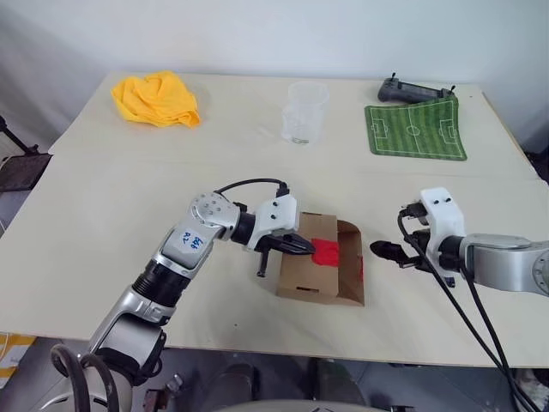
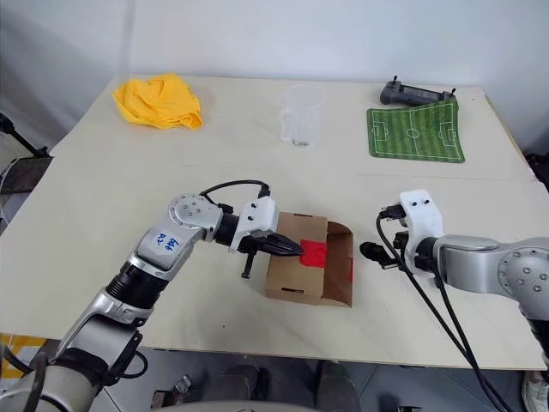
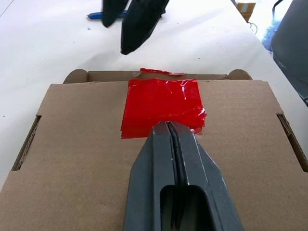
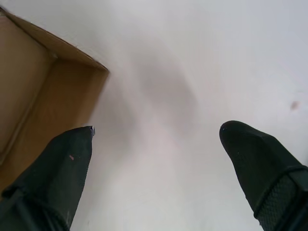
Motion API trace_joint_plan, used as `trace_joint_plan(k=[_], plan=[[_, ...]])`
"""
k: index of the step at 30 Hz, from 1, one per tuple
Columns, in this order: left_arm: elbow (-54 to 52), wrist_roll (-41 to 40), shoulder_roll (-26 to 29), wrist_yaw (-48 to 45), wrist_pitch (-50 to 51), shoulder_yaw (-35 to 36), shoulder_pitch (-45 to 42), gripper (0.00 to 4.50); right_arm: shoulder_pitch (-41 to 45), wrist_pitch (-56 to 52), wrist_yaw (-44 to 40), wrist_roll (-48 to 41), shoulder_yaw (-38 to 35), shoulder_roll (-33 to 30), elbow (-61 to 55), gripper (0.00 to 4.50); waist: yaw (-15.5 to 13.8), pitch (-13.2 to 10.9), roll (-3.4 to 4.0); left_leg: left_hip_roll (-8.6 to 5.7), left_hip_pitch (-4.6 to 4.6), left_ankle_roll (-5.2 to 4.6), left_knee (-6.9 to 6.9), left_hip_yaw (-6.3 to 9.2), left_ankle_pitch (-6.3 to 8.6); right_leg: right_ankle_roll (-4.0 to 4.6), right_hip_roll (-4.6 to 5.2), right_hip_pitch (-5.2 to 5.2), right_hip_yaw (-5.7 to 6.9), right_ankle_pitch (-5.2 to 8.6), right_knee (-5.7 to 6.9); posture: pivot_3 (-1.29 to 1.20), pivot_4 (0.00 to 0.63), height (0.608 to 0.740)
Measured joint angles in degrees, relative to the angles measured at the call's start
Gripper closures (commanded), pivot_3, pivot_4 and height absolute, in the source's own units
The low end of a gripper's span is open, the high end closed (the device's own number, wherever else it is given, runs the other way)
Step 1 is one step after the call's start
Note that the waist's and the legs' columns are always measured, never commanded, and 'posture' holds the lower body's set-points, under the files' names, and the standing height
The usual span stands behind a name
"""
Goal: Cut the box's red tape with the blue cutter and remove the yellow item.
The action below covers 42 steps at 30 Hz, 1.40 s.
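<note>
The brown box [image 1: 302, 276] lies near the table's front edge, and the flap at its right end [image 1: 349, 257] stands open. The red tape [image 3: 162, 101] is a shiny square patch on its top face. My left gripper [image 3: 168, 127] is shut with nothing between its fingers, and its tip rests on the lid at the edge of the tape. My right gripper [image 1: 386, 251] is open and hovers over bare table just right of the box, fingers [image 4: 62, 163] wide apart. A piece of the blue cutter [image 3: 98, 16] shows on the table beyond the right gripper's fingers. The yellow item is hidden.
At the far left of the table [image 1: 129, 197] lies a large folded yellow cloth [image 1: 156, 99]. A clear plastic cup [image 1: 304, 112] stands at the far middle. At the far right are a green football-pitch mat [image 1: 416, 129] and a black controller [image 1: 412, 88].
</note>
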State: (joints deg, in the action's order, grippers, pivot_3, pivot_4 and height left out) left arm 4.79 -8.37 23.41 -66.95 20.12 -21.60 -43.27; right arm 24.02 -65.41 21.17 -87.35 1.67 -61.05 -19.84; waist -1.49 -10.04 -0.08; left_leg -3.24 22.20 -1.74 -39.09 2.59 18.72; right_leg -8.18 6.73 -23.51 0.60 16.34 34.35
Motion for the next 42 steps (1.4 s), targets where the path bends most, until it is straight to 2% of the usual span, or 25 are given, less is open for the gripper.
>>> trace_joint_plan(k=[3,9,12,15,30,33,35,37,39,42], plan=[[-0.12,0.00,-0.01,0.18,0.01,0.04,0.00,4.50,0.10,-1.06,0.33,0.96,0.69,3.11,-2.13,0.02,0.01,0.00,0.00,0.00,0.01,0.01,0.00,0.00,0.00,0.00,0.02,-0.02,-0.01,0.00,0.03,0.00,0.150,0.740],[-0.13,-0.01,-0.01,0.25,0.19,0.11,0.01,4.50,0.11,-2.69,0.17,3.74,0.74,4.38,-3.18,0.02,0.01,0.00,0.00,0.00,0.01,0.01,0.00,0.00,0.00,0.00,0.02,-0.02,0.00,0.00,0.03,0.00,0.150,0.740],[-0.20,-0.01,-0.01,0.28,0.31,0.14,0.01,4.50,0.04,-4.20,-1.82,7.67,2.69,4.56,-4.85,0.02,0.04,0.00,0.00,-0.02,0.01,0.01,0.01,-0.01,0.01,0.00,-0.01,-0.03,-0.01,0.00,0.03,0.00,0.150,0.740],[-0.33,-0.01,-0.01,0.43,0.48,0.13,0.02,4.50,-0.54,-4.74,-6.01,15.31,4.24,4.01,-7.65,0.02,0.03,0.00,0.00,-0.02,0.01,0.01,0.02,-0.01,0.01,0.00,-0.04,-0.04,-0.01,0.00,0.03,0.00,0.150,0.740],[-0.36,-0.01,0.14,0.50,0.58,0.16,-0.01,4.50,-5.49,-3.13,-17.12,31.53,1.48,9.55,-8.64,0.02,0.03,0.00,0.00,-0.06,-0.02,0.01,0.02,-0.02,0.01,0.00,-0.09,-0.04,-0.03,0.00,0.16,0.00,0.150,0.740],[-0.58,-0.01,0.13,0.49,0.65,0.07,-0.03,4.50,-7.86,-4.24,-19.45,26.49,-6.39,11.39,-8.41,0.02,-0.03,0.00,0.00,-0.05,0.01,0.01,0.03,0.02,0.01,0.00,-0.08,-0.04,-0.01,0.00,0.27,0.00,0.150,0.740],[-0.58,-0.01,0.19,0.41,0.61,0.06,-0.02,4.50,-8.87,-6.34,-20.02,19.40,-13.39,11.61,-6.68,0.02,-0.02,0.00,0.00,-0.05,0.00,0.01,0.04,0.02,0.01,0.00,-0.06,-0.01,0.00,0.00,0.27,0.00,0.150,0.740],[-0.48,-0.01,0.31,0.16,0.17,0.06,-0.02,4.50,-10.13,-9.13,-20.23,8.85,-19.00,9.11,-2.02,0.02,-0.04,0.00,0.00,-0.05,0.00,0.00,0.04,0.03,0.01,0.00,-0.02,0.01,0.01,0.00,0.25,0.00,0.150,0.740],[-0.22,0.00,0.55,-0.20,-0.32,0.12,-0.04,4.50,-11.50,-10.11,-19.01,-1.03,-21.10,6.15,2.74,0.02,0.02,0.00,0.00,0.01,-0.01,0.01,0.05,0.03,0.01,0.00,0.11,0.03,0.01,0.00,0.20,0.00,0.150,0.740],[0.09,0.00,0.76,-0.41,-0.79,0.20,-0.09,4.50,-13.38,-9.50,-16.44,-13.21,-19.93,3.54,8.62,0.02,0.15,0.00,0.00,0.02,-0.04,0.01,0.06,-0.01,0.01,0.01,0.13,0.02,0.00,0.00,0.07,0.00,0.150,0.740]])
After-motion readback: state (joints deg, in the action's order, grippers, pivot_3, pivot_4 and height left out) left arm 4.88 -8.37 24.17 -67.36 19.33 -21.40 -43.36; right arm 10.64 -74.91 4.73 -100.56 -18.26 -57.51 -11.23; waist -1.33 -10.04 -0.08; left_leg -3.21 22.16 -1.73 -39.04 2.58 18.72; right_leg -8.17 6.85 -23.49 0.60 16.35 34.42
